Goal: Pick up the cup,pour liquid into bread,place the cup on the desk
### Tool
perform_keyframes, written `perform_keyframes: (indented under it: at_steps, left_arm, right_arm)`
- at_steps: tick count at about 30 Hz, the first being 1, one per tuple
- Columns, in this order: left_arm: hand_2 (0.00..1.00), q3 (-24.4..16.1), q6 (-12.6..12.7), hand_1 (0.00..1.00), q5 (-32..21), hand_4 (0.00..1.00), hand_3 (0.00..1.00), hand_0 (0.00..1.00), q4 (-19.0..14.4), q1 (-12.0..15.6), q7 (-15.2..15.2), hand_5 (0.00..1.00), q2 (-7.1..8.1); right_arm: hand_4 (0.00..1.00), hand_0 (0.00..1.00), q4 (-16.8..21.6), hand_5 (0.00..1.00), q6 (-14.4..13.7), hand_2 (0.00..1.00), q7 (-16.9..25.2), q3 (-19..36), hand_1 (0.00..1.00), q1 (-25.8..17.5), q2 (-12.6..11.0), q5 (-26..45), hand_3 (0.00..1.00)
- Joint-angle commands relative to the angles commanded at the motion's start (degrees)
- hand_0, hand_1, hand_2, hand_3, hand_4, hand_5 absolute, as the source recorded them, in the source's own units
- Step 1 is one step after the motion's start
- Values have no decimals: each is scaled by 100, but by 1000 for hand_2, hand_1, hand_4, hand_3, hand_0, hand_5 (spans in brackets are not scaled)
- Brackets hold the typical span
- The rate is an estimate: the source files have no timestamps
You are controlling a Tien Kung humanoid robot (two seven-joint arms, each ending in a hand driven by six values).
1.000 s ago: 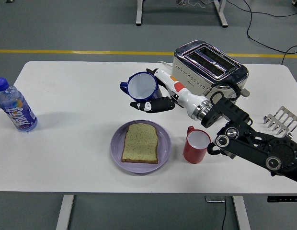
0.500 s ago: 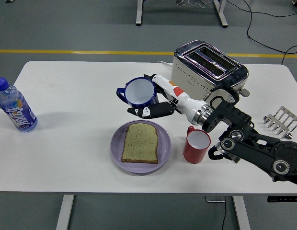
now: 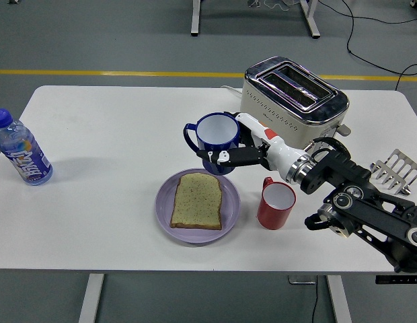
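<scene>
My right hand (image 3: 230,149) is shut on a blue cup (image 3: 216,137) with a white inside, held nearly upright well above the table, behind the plate's far right rim. The cup's handle points left. A slice of bread (image 3: 197,200) lies flat on a purple plate (image 3: 164,212) in the middle front of the table. My right arm (image 3: 360,202) comes in from the lower right. My left arm is out of view.
A red mug (image 3: 276,204) stands right of the plate, under my forearm. A silver toaster (image 3: 292,99) sits behind the cup. A water bottle (image 3: 20,156) lies at the far left. A metal rack (image 3: 397,169) is at the right edge.
The cup has swung from tilted toward the plate back to nearly upright, moving right with my right hand.
</scene>
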Motion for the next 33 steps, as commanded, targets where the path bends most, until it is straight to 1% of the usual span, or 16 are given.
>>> perform_keyframes:
  at_steps: [5,12,17,22,33]
  left_arm:
    - [773,40,-9,756,-62,396,611,690,2,-9,-16,998,-1]
    - [773,104,-25,756,-167,396,611,690,6,-17,-53,998,1]
    - [773,97,-28,756,-164,396,611,690,6,-14,-53,998,1]
    - [773,103,-28,756,-166,396,611,690,4,-16,-53,998,4]
    - [773,135,-41,756,-213,396,611,690,4,-21,-75,998,0]
  right_arm:
    - [656,477,83,2,8,560,-34,188,452,-197,-117,18,561]
    - [657,480,172,2,-3,560,-89,622,451,-556,-291,57,561]
    - [658,476,178,2,-84,560,-103,912,446,-843,-281,48,560]
    - [658,475,192,2,-113,559,-122,1136,443,-1012,-304,13,560]
    - [659,471,173,2,-198,558,-47,1881,432,-1620,-453,-157,557]
